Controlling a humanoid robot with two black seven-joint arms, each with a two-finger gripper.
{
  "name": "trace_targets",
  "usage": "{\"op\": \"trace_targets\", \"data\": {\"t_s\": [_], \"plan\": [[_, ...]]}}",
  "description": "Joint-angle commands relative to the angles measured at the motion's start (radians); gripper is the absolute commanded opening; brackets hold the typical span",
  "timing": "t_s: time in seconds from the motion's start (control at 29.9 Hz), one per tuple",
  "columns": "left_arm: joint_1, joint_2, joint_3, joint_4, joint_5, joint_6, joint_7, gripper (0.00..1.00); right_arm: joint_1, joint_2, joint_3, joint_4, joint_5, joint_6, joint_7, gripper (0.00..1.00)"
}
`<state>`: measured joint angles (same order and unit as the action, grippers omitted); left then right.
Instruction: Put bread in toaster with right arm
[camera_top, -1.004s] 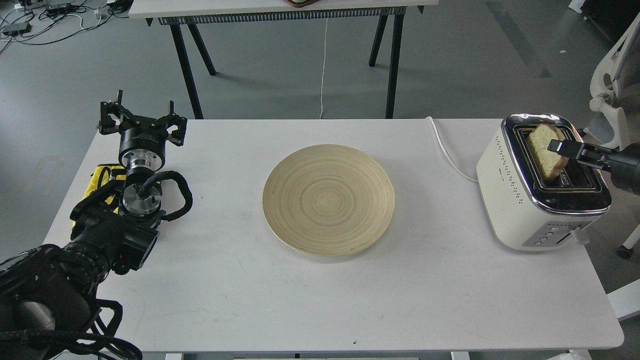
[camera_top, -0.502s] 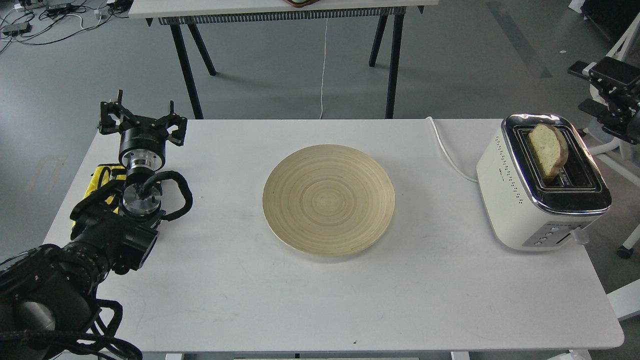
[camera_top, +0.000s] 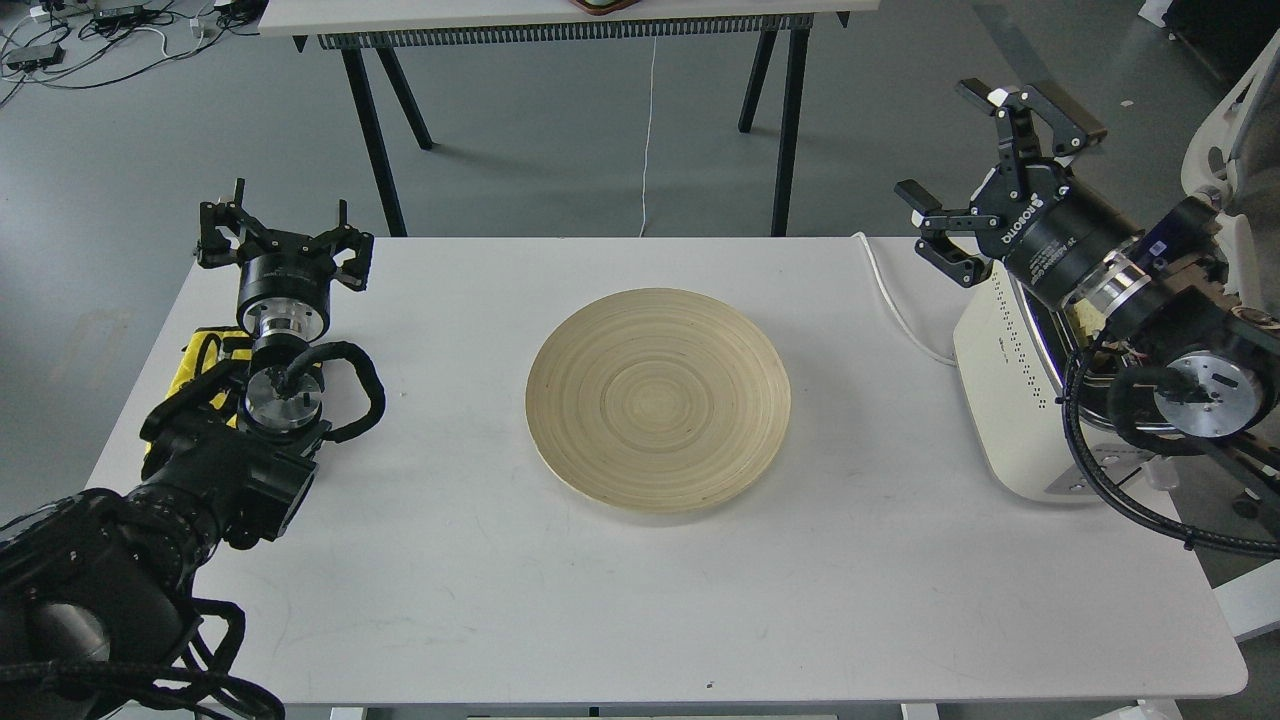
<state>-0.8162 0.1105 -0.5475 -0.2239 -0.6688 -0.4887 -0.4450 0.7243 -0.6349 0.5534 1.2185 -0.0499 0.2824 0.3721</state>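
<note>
Now the right gripper (camera_top: 985, 175) gapes empty above the toaster (camera_top: 1005, 400); left gripper (camera_top: 283, 240) open too.

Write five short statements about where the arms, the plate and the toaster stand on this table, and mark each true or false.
1. The right end effector is open and holds nothing. True.
2. The wooden plate has a bread slice on it. False: the plate is bare.
3. The toaster sits at the table's left end. False: it is at the right end, partly hidden by the right arm.
4. The left end effector is over the table's far left corner, apart from the plate. True.
5. A white cord runs across the table to the toaster. True.
</note>
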Motion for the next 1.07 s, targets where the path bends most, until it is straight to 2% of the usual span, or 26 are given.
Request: {"op": "trace_targets", "data": {"t_s": [0.0,0.13,0.33,0.64,0.97,1.04], "plan": [[0.0,0.0,0.001,0.0,-0.002,0.0,0.0,1.0,-0.031,0.141,0.048,-0.085,0.044,0.007,0.008,0.99],[0.0,0.0,0.001,0.0,0.0,0.0,0.0,1.0,-0.08,0.222,0.117,-0.105,0.047,0.049,0.01,0.99],[0.0,0.0,0.001,0.0,-0.002,0.0,0.0,1.0,-0.141,0.299,0.22,-0.129,0.051,0.206,0.011,0.99],[0.0,0.0,0.001,0.0,-0.002,0.0,0.0,1.0,-0.169,0.389,0.287,-0.252,0.056,0.206,0.018,0.99],[0.0,0.0,0.001,0.0,0.0,0.0,0.0,1.0,-0.172,0.397,0.307,-0.33,0.055,0.206,0.018,0.99],[0.0,0.0,0.0,0.0,0.0,0.0,0.0,1.0,-0.177,0.397,0.307,-0.33,0.055,0.206,0.033,0.98]]}}
